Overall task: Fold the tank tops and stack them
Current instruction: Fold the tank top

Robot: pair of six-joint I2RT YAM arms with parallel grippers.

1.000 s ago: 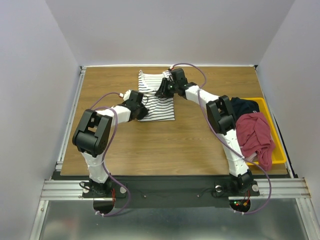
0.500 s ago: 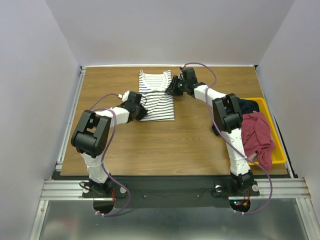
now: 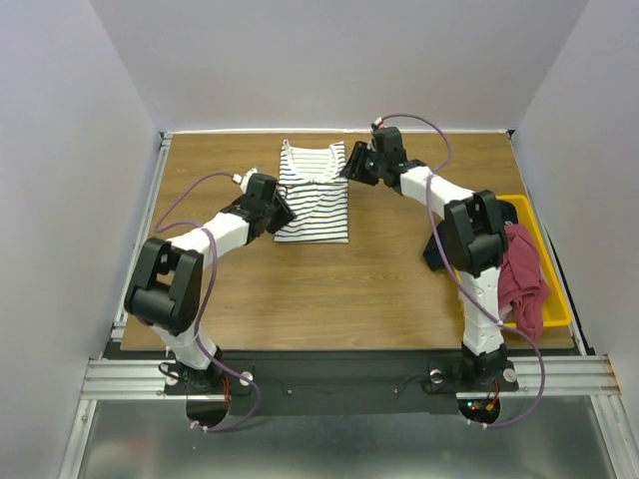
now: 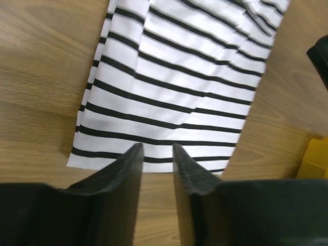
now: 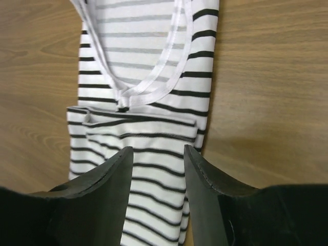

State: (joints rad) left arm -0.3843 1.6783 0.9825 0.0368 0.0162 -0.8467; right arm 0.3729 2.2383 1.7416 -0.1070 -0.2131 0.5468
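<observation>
The white tank top with thin dark stripes (image 3: pixel 315 195) lies folded crosswise on the table, neckline toward the far edge, and also fills the left wrist view (image 4: pixel 174 87) and the right wrist view (image 5: pixel 148 61). My left gripper (image 3: pixel 283 212) sits at the top's left side near its hem; its jaws (image 4: pixel 156 148) stand open over the cloth's edge without gripping it. My right gripper (image 3: pixel 350 168) hovers at the top's far right corner, open (image 5: pixel 158 151) above the striped cloth without holding it. The dark red tank top (image 3: pixel 521 279) lies bunched in the yellow bin.
The yellow bin (image 3: pixel 546 239) stands at the table's right edge, partly behind my right arm, and a corner of the bin (image 4: pixel 313 159) shows in the left wrist view. The wooden table (image 3: pixel 329 289) has metal rails along its left and near edges.
My left gripper has opened, let go of the striped top's edge and risen. My right gripper has swung to the top's far right corner and opened wider.
</observation>
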